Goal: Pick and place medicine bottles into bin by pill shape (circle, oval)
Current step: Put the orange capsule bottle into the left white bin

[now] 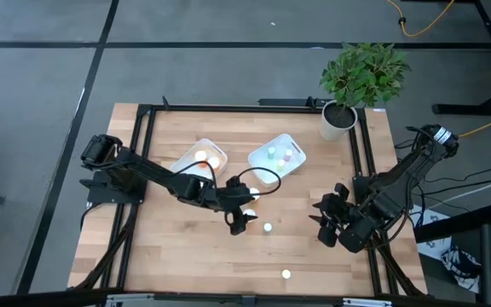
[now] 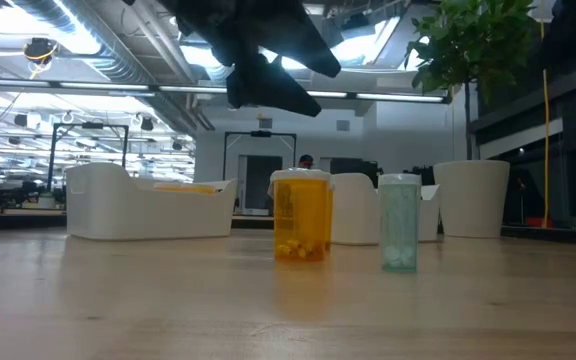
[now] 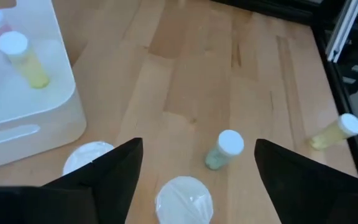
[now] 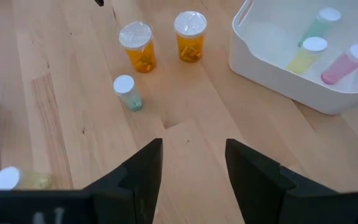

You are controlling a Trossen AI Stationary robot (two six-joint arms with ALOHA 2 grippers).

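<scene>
My left jaws (image 1: 238, 223) are wide, over an orange bottle (image 3: 183, 200) on the tabletop (image 1: 177, 256). My right jaws (image 4: 192, 168) wait partly open, holding nothing.

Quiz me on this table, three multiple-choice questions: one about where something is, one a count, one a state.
1. Where does the white plant pot stand?
A. far right corner of the table
B. near left corner
C. in the centre

2. How many orange bottles stand on the bare wood?
A. none
B. two
C. five

3. How is the yellow bottle nearest the table's front edge?
A. upright
B. held in a gripper
C. lying on its side

Answers: 1 A, the high view shows the pot at the far right corner. 2 B, the right wrist view shows two side by side, caps up. 3 A, it stands upright on the wood, cap up, nothing touching it.
</scene>
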